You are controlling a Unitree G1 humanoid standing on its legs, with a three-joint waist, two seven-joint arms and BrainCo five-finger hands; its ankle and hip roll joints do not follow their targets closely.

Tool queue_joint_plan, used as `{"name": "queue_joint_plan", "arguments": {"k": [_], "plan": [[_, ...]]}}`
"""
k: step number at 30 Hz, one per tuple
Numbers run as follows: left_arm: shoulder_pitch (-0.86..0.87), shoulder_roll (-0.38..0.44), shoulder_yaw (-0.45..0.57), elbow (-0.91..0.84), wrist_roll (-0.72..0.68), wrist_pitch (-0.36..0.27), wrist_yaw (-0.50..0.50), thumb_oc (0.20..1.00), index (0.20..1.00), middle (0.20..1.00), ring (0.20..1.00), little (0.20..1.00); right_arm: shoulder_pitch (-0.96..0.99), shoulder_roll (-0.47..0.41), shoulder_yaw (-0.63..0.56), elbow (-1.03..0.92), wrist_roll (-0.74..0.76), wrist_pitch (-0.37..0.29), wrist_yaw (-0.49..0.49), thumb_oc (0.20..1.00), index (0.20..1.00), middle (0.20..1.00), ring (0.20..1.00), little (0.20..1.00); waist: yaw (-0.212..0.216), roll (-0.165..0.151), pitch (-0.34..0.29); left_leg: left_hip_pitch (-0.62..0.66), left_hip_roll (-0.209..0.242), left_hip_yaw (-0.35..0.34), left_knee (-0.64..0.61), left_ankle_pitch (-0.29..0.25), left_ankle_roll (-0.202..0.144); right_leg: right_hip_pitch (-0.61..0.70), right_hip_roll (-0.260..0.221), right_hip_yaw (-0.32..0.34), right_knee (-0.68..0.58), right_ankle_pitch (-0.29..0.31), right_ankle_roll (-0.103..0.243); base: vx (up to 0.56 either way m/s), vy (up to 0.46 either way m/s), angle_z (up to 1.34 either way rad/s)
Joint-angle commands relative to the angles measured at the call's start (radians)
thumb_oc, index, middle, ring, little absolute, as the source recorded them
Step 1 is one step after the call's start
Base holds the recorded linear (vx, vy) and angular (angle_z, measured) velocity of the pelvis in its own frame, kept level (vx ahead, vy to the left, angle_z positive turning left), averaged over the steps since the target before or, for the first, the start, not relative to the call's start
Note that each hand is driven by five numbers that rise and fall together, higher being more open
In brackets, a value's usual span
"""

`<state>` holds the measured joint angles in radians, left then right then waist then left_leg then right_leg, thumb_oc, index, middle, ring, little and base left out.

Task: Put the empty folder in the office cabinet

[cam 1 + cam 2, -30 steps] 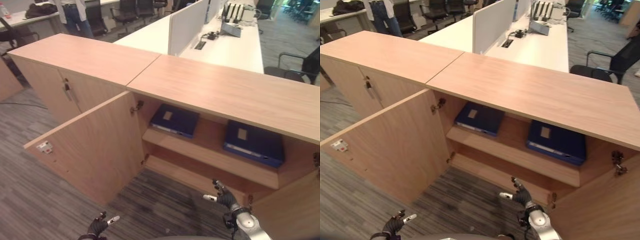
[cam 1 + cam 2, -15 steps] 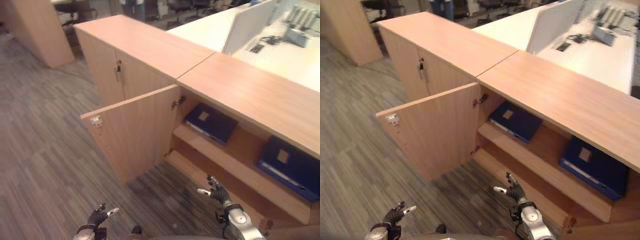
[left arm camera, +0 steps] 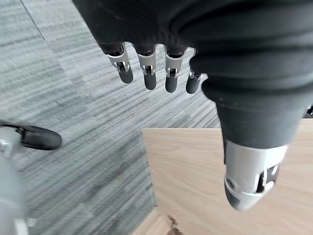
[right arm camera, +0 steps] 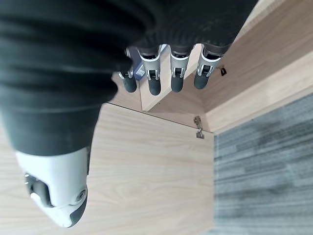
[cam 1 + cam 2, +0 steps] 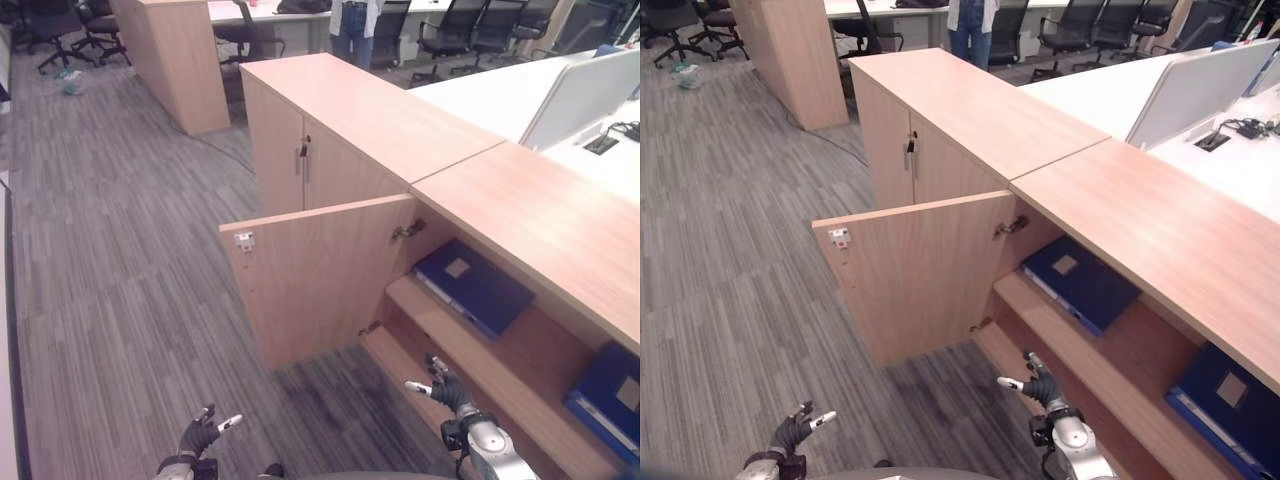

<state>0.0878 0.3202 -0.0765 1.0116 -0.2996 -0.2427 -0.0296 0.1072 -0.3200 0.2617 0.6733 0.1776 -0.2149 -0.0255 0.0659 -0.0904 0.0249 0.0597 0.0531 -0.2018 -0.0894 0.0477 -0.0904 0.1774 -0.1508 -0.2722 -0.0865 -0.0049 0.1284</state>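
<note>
A long, low office cabinet of pale wood (image 5: 540, 215) runs from the upper centre of the head views down to the right edge. Its left door (image 5: 310, 275) stands swung open toward the centre of the frame, with a small white catch (image 5: 244, 240) near its upper outer corner. Inside, on the upper wooden shelf (image 5: 470, 345), a dark blue flat folder with a pale label (image 5: 472, 286) lies flat, right of centre. A second dark blue folder (image 5: 610, 385) lies on the same shelf at the right edge, well apart from the first.

The left robot hand (image 5: 203, 434) shows at the bottom of the frame, left of centre, over the grey striped carpet floor (image 5: 110, 300); its fingers (image 3: 146, 71) are straight and relaxed and it holds nothing. The right robot hand (image 5: 446, 388) shows at the lower right, just in front of the cabinet's lower shelf (image 5: 400, 365), fingers (image 4: 176, 78) likewise extended and released, empty and touching nothing.

Next to the open cabinet, toward the upper centre, a closed pale wood cabinet (image 5: 340, 125) with metal handles (image 5: 302, 152) adjoins it. Behind both stretches a white desk (image 5: 500, 95) with a white divider panel (image 5: 585, 95) at the upper right. A tall pale wood unit (image 5: 175, 55) stands at the upper left. Black office chairs (image 5: 455, 35) line the top edge, and a person in jeans (image 5: 352, 25) stands at the top centre.
</note>
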Motion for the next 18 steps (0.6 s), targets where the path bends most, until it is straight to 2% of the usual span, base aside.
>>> {"name": "queue_joint_plan", "arguments": {"k": [1, 9, 15, 16, 18], "plan": [[-0.066, 0.030, 0.014, -0.013, -0.033, -0.054, 0.012, 1.000, 1.000, 1.000, 1.000, 1.000, -0.005, -0.017, -0.022, -0.045, 0.030, -0.040, -0.011, 1.000, 1.000, 1.000, 1.000, 1.000, 0.015, 0.025, 0.001, 0.014, -0.037, 0.073, 0.029, -0.064, 0.037, -0.058, -0.035, 0.028, 0.121, -0.011, 0.065, -0.01, 0.000, 0.07], [-0.141, 0.097, 0.065, -0.072, -0.094, -0.082, 0.040, 1.000, 1.000, 1.000, 1.000, 1.000, 0.011, -0.027, -0.008, -0.068, 0.026, -0.041, 0.005, 1.000, 1.000, 1.000, 1.000, 1.000, -0.005, 0.025, -0.014, 0.030, -0.029, 0.088, 0.021, -0.068, 0.033, -0.055, -0.039, 0.041, 0.112, -0.003, 0.067, 0.00, 0.010, -0.02], [-0.253, 0.238, 0.119, -0.098, -0.136, -0.095, 0.068, 1.000, 1.000, 1.000, 1.000, 1.000, 0.010, -0.059, 0.006, -0.087, 0.026, -0.040, 0.024, 1.000, 1.000, 1.000, 1.000, 1.000, -0.040, 0.029, -0.019, 0.043, -0.019, 0.121, 0.014, -0.072, 0.032, -0.069, -0.039, 0.072, 0.113, 0.010, 0.073, 0.01, 0.020, -0.10], [-0.298, 0.294, 0.131, -0.080, -0.142, -0.098, 0.069, 1.000, 1.000, 1.000, 1.000, 1.000, 0.011, -0.067, 0.014, -0.094, 0.028, -0.041, 0.035, 1.000, 1.000, 1.000, 1.000, 1.000, -0.053, 0.028, -0.020, 0.049, -0.016, 0.132, 0.011, -0.075, 0.031, -0.073, -0.039, 0.086, 0.111, 0.014, 0.076, 0.01, 0.020, -0.29], [-0.319, 0.321, 0.135, -0.065, -0.142, -0.097, 0.069, 1.000, 1.000, 1.000, 1.000, 1.000, 0.011, -0.071, 0.018, -0.099, 0.027, -0.042, 0.041, 1.000, 1.000, 1.000, 1.000, 1.000, -0.059, 0.028, -0.020, 0.050, -0.014, 0.139, 0.011, -0.076, 0.030, -0.075, -0.039, 0.092, 0.110, 0.016, 0.078, 0.02, 0.013, -0.23]]}}
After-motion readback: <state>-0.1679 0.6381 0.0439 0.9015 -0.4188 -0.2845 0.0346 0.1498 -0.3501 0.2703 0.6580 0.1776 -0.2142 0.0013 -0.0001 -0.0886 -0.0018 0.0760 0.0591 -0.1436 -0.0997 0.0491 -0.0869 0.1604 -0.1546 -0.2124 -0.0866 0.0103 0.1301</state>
